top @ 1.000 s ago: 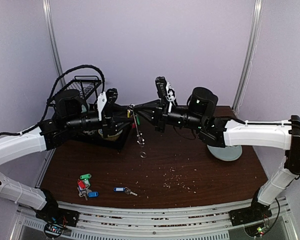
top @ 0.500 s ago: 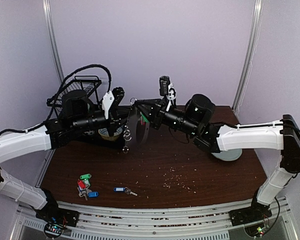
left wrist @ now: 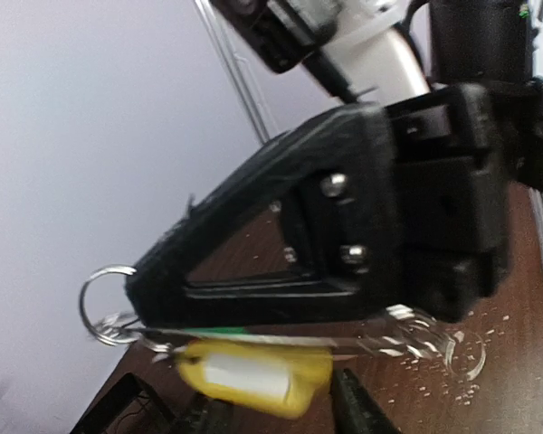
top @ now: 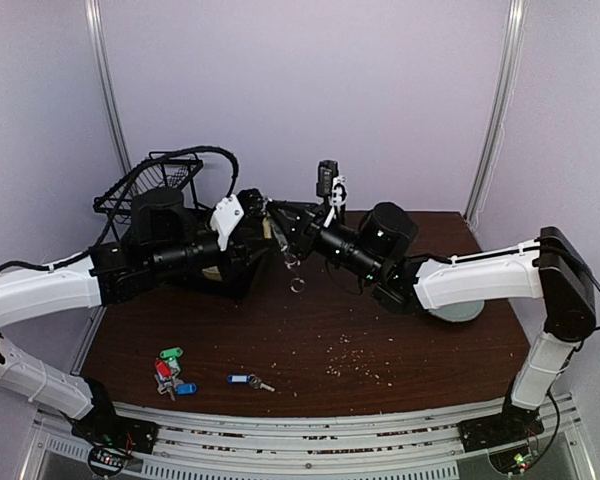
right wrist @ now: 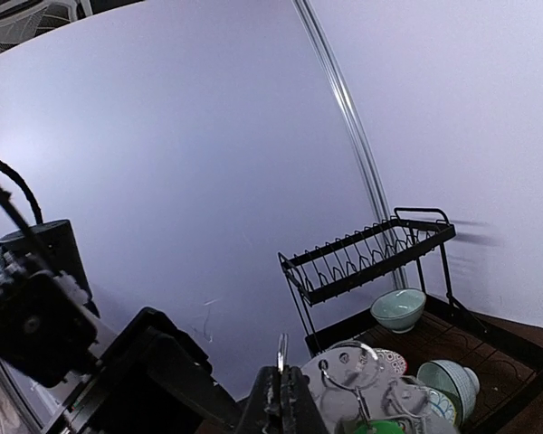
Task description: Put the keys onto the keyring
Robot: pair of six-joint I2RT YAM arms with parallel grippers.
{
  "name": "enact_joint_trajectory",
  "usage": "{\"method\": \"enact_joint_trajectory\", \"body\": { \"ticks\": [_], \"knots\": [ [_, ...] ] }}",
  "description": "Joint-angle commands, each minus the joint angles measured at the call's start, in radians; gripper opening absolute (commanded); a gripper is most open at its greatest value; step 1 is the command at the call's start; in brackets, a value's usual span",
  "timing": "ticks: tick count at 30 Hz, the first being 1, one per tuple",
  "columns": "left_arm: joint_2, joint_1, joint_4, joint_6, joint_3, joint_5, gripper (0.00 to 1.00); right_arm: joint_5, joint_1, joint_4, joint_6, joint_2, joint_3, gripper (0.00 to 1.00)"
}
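Note:
My right gripper [right wrist: 281,372] is shut on the thin rim of the keyring [right wrist: 344,372], a flat silver-grey loop held in the air with wire rings [right wrist: 348,366] along it. A green tag [right wrist: 380,427] hangs from it. From above, both grippers meet over the table's back left, left gripper [top: 258,222] against right gripper [top: 278,215], with a ring [top: 298,285] dangling below. In the left wrist view the keyring [left wrist: 281,340] is edge-on. A yellow-tagged key [left wrist: 253,375] lies at my left gripper [left wrist: 281,407], blurred. Grip unclear. More keys [top: 168,370] and a blue-tagged key [top: 248,381] lie near the front.
A black dish rack [top: 170,180] holding bowls [right wrist: 398,310] stands at the back left, just behind the grippers. A pale green plate [top: 458,310] lies at the right under my right arm. Crumbs [top: 355,355] are scattered mid-table.
Both grippers have stayed near the same spot with the keyring. The right arm has stretched further left, and the dangling rings have swung.

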Motion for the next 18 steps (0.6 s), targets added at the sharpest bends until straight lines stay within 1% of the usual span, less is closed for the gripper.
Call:
{"method": "enact_joint_trajectory", "body": {
  "ticks": [1,2,5,7,10,12,13,14,16,17,18],
  "knots": [
    [-0.093,-0.036,-0.002,0.063,-0.028,0.119,0.47,-0.070,-0.041,0.119,0.021,-0.034,-0.036,0.00],
    [-0.116,-0.021,0.000,0.075,-0.035,0.125,0.50,-0.101,-0.049,0.119,0.005,-0.043,-0.041,0.00],
    [-0.171,0.008,-0.025,0.123,-0.039,0.186,0.55,-0.210,-0.070,0.095,-0.070,-0.079,-0.056,0.00],
    [-0.205,0.023,-0.056,0.163,-0.038,0.273,0.56,-0.283,-0.087,0.065,-0.094,-0.093,-0.051,0.00],
    [-0.240,0.048,-0.108,0.196,-0.028,0.444,0.58,-0.383,-0.105,0.032,-0.126,-0.104,-0.044,0.00],
    [-0.242,0.062,-0.120,0.186,-0.011,0.504,0.58,-0.420,-0.108,0.017,-0.143,-0.110,-0.042,0.00],
    [-0.239,0.072,-0.094,0.160,-0.010,0.504,0.56,-0.440,-0.108,0.009,-0.151,-0.111,-0.040,0.00],
    [-0.233,0.085,-0.060,0.120,-0.010,0.478,0.52,-0.458,-0.108,0.003,-0.157,-0.112,-0.036,0.00],
    [-0.200,0.125,-0.023,0.012,0.010,0.402,0.36,-0.494,-0.109,0.000,-0.162,-0.113,-0.035,0.00],
    [-0.175,0.148,-0.029,-0.023,0.032,0.392,0.29,-0.503,-0.108,0.002,-0.163,-0.114,-0.035,0.00],
    [-0.149,0.165,-0.040,-0.046,0.052,0.417,0.25,-0.509,-0.108,0.010,-0.162,-0.115,-0.036,0.00]
  ]
}}
